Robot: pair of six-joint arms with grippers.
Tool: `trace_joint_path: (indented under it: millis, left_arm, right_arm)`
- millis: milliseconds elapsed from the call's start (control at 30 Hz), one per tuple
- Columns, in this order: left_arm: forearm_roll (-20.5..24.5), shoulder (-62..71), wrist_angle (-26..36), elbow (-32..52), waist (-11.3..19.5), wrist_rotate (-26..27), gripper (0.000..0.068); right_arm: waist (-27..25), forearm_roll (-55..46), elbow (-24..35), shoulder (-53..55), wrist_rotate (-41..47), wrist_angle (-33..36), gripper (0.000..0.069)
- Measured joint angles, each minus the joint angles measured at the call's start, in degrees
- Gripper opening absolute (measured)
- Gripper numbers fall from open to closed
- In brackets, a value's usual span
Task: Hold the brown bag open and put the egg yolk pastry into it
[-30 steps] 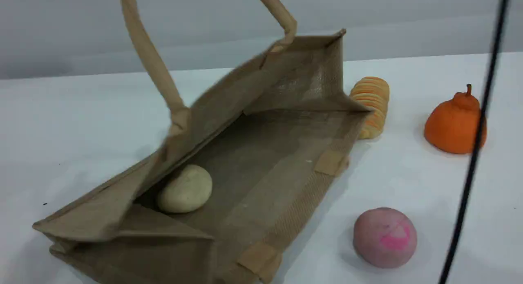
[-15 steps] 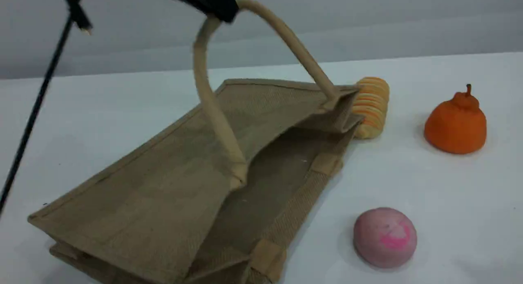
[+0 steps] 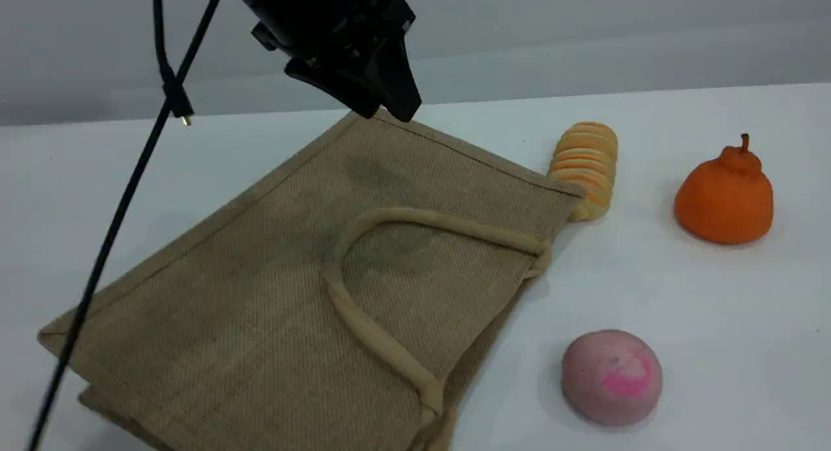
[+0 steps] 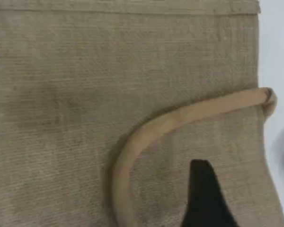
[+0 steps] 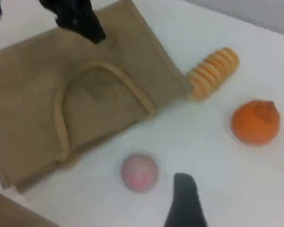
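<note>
The brown bag (image 3: 260, 295) lies flat on the white table with its mouth shut, and one beige handle (image 3: 363, 328) rests loose on its top face. My left gripper (image 3: 386, 110) hovers open well above the bag's top face, holding nothing. In the left wrist view its dark fingertip (image 4: 203, 198) hangs over the bag (image 4: 85, 94) beside the handle (image 4: 132, 146). The egg yolk pastry is hidden. In the right wrist view my right gripper shows only one fingertip (image 5: 184, 203), high above the table and holding nothing, looking down on the bag (image 5: 38, 94).
A ridged orange-striped bread (image 3: 584, 169) lies against the bag's right corner. An orange pear-shaped fruit (image 3: 724, 195) stands at the far right. A pink bun (image 3: 611, 376) sits right of the bag's near corner. A black cable (image 3: 117, 211) hangs across the left side.
The bag, held open by its raised handle with the pastry inside, was lowered and has collapsed flat. My left gripper opened and the handle dropped onto the bag.
</note>
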Motion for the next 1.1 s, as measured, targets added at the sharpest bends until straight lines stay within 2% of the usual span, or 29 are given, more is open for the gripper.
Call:
trace_joint_path:
  millis: [167, 400, 533, 633, 833, 1100]
  left_arm:
    - [5.24, -2.22, 4.74, -0.22, 0.0, 0.02, 0.042]
    - [5.6, -8.08, 12.95, -0.27, -0.49, -0.03, 0.042]
    - [6.06, -12.5, 16.03, -0.27, -2.15, -0.32, 0.042]
    - [8.13, -15.89, 16.61, -0.27, -4.28, -1.9, 0.042]
    - [14.21, -23.12, 18.37, -0.27, -10.53, -7.21, 0.042]
    - [22.14, -30.46, 22.82, -0.02, -18.35, -17.06, 0.042]
  right_arm:
    - [0.0, -0.82, 0.0, -1.58, 0.0, 3.08, 0.0447]
    - [0.0, -1.69, 0.81, -6.73, 0.0, 4.35, 0.0447]
    - [0.0, -1.75, 5.38, -10.88, 0.58, 3.11, 0.0447]
    - [0.0, -2.35, 10.5, -15.0, 1.48, 1.94, 0.0447]
    - [0.0, -2.35, 20.3, -24.27, 3.22, -0.95, 0.0447]
    - [0.0, -2.35, 27.89, -36.8, 4.3, -1.56, 0.0447]
